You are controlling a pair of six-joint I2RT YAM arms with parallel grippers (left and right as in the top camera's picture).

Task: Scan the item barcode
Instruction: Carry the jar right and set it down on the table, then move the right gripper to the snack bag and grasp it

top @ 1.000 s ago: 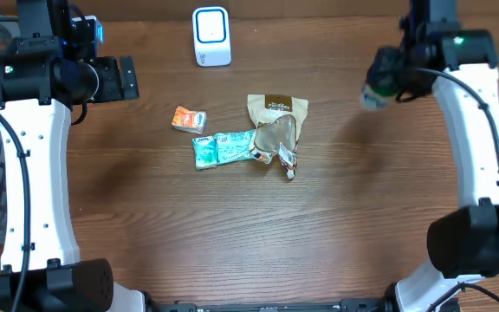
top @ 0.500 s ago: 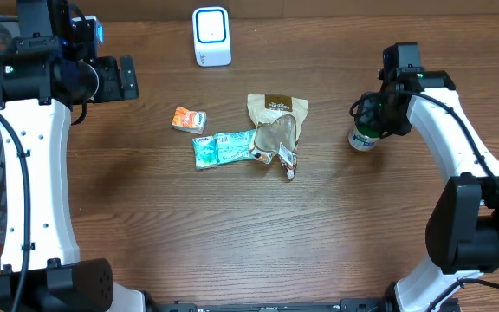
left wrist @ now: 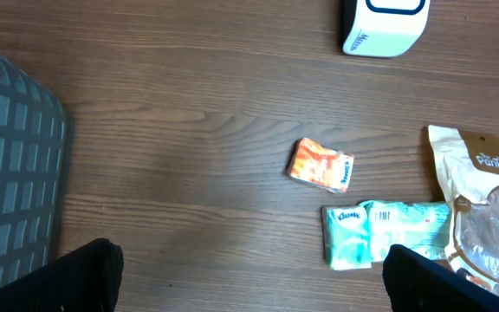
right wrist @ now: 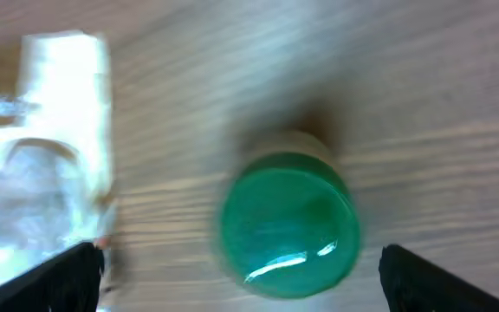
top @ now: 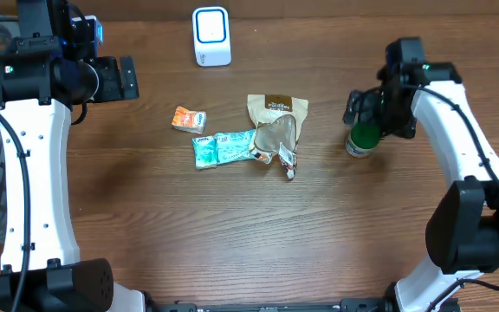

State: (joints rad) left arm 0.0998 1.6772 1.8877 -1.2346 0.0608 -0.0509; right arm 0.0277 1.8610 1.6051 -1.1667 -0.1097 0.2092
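One small green-capped bottle (right wrist: pixel 288 224) stands upright on the wooden table (top: pixel 232 234), right of the pile of snack packets (top: pixel 258 139): long axis vertical, cap pointing up. Right jaws spread wide, either side of it from above, gripping nothing. Left jaws gape too, well apart at far left, so the right arm is nearer.

I see the bottle (top: pixel 362 139) upright, green cap on, pale body, on the right half of the table (top: pixel 232 243), well off its right edge; it's blurred in the right wrist view. White scanner (top: pixel 211 35), blue-rimmed face, stands at the far edge, left of centre. Mid-table: orange packet (top: pixel 190 120), teal tissue pack (top: pixel 223 148), tan pouch (top: pixel 276 121), all flat, the last two touching.
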